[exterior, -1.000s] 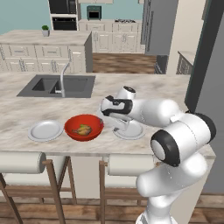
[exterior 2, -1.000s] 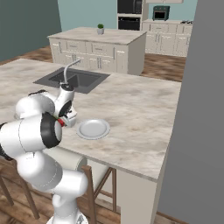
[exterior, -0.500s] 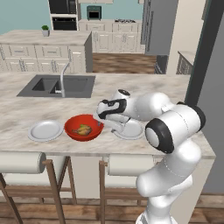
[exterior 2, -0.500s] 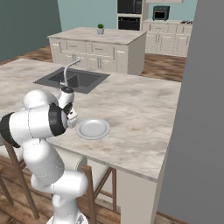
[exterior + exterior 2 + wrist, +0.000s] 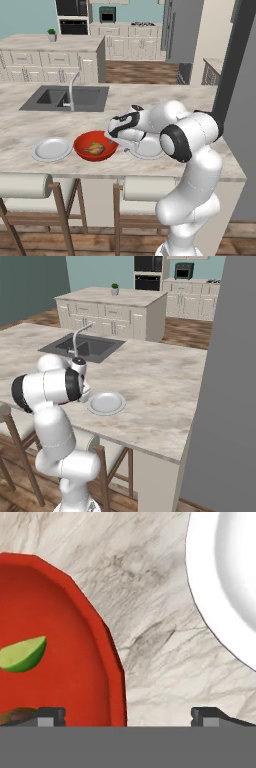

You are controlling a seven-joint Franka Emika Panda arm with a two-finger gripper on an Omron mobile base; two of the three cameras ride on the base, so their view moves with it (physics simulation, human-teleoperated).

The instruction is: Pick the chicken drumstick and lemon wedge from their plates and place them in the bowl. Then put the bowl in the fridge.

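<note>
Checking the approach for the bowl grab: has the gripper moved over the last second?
Yes. The gripper has dropped toward the counter, to the red bowl's rim.

The white arm is rising from the base at the near edge of the counter, folding at a large dark-ringed elbow joint and reaching forward and left, low over the counter top. The wrist is bending downward, so the gripper (image 5: 112, 136) is pointing down at the surface near the counter's near edge. In the hand view its two dark fingertips (image 5: 50, 715) are standing wide apart, holding nothing between them. From the right base view the upper arm and shoulder are hiding the hand.
</note>
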